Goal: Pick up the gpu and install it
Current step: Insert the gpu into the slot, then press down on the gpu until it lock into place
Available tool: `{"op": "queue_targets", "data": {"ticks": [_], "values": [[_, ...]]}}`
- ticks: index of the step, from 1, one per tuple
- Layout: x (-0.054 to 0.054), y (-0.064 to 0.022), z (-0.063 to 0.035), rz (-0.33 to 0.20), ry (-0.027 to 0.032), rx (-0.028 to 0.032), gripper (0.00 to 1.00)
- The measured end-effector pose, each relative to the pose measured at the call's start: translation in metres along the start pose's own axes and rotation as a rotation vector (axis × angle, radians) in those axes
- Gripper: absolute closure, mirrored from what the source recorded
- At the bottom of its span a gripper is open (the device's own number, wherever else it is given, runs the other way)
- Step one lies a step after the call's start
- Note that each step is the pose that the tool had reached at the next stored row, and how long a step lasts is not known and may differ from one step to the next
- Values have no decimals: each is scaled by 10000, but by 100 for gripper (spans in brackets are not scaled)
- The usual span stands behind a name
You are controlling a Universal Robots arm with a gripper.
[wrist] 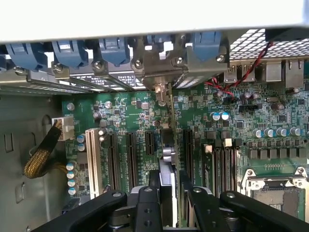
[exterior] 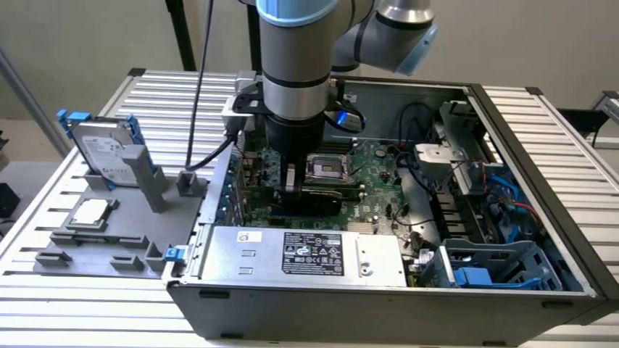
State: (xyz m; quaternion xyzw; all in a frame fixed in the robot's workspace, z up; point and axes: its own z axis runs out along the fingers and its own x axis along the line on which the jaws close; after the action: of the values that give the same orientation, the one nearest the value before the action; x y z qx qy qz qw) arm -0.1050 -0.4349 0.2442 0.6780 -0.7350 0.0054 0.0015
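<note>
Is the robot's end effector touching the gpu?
Touching. The wrist view shows the end effector fingers clamped on the gpu, edge-on over the motherboard slots.

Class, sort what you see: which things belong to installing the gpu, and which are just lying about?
In the job: thin flat green-and-black gpu, held edge-on by the black gripper; green motherboard with long black slots; open grey metal computer case.
Lying about: silver hard drive with blue side rails; small square silver processor chip.

No legible text on any label
</note>
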Motion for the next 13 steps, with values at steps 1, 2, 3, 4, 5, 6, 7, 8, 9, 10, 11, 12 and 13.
{"op": "queue_targets", "data": {"ticks": [1,2,3,4,5,6,7,8,9,10,11,12,13], "values": [[-3,1,3,1,13,0,73],[-6,1,7,2,24,1,73],[-8,1,10,2,33,1,73],[-9,1,17,2,40,1,73],[-11,1,25,2,45,2,73],[-11,1,30,1,52,3,73],[-12,2,31,1,57,3,73],[-10,3,29,1,64,2,73],[-9,3,28,1,68,0,73],[-10,5,27,5,63,-2,72],[-15,5,21,9,39,7,72],[-16,4,-10,9,35,13,72],[-15,3,-60,7,50,6,68]]}}
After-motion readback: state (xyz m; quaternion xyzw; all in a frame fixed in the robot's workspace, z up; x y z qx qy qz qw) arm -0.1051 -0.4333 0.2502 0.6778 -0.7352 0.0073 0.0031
